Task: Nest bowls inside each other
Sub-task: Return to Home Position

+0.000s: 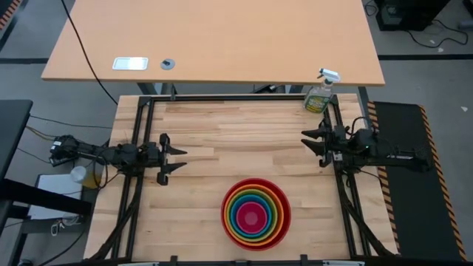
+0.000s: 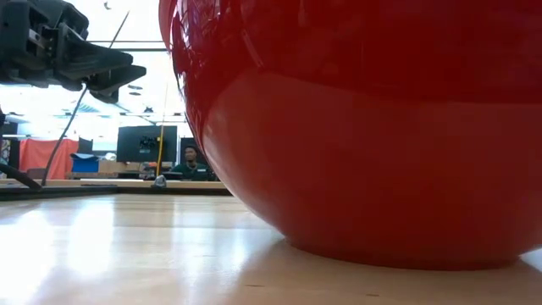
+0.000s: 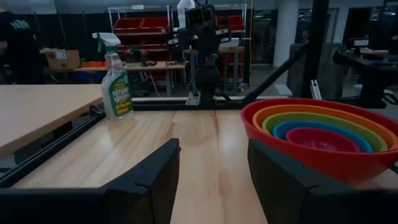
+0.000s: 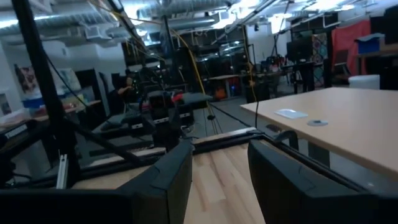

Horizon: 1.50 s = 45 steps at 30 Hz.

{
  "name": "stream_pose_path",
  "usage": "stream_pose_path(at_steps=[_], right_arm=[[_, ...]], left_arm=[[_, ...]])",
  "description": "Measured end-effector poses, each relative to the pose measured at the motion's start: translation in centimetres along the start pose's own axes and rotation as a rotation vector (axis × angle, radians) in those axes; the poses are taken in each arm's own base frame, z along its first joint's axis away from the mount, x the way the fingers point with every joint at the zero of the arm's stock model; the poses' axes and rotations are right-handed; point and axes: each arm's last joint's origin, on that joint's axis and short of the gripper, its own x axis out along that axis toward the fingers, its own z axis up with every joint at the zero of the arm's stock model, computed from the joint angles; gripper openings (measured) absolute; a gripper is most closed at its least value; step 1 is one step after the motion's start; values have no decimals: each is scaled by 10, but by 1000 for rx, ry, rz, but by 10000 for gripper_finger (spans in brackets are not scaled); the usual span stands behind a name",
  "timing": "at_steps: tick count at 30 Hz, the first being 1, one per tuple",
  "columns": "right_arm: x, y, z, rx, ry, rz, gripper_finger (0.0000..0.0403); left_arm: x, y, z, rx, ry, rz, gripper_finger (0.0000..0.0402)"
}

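Note:
Five bowls sit nested in one stack (image 1: 256,213) on the wooden table, near its front edge and right of centre. Red is the outermost, then orange, olive-green and blue, with pink innermost (image 3: 321,138). The red bowl's (image 2: 364,127) base rests on the table. My left gripper (image 1: 177,160) hangs open at the table's left edge, pointing level toward the right, with nothing between its fingers (image 3: 155,177). My right gripper (image 1: 309,142) hangs open at the right edge, pointing left, also holding nothing (image 4: 217,180). Both are well clear of the stack.
A green spray bottle (image 1: 321,94) stands at the table's far right corner (image 3: 116,78). A black frame (image 1: 222,98) runs round the table. A second, lighter table (image 1: 214,37) lies beyond the far edge. A person sits far back in the room (image 2: 191,161).

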Motion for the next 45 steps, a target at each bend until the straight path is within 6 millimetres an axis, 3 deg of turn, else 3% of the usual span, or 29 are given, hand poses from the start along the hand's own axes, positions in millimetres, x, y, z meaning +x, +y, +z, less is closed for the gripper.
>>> stream_pose_path(at_steps=[15,30,36,42,45], right_arm=[[2,-7,-44,140,24,20,164],[-4,-8,-52,195,107,15,152],[-6,-9,-51,202,51,-21,149],[-5,0,-50,296,78,145,152],[-5,1,-49,325,60,140,150]], left_arm=[[0,0,-2,1,3,0,192],[-8,4,-4,-40,8,55,192],[-10,3,-1,-70,-22,8,192],[-10,2,-5,-135,11,-25,192],[-10,0,-4,-134,5,-92,192]])
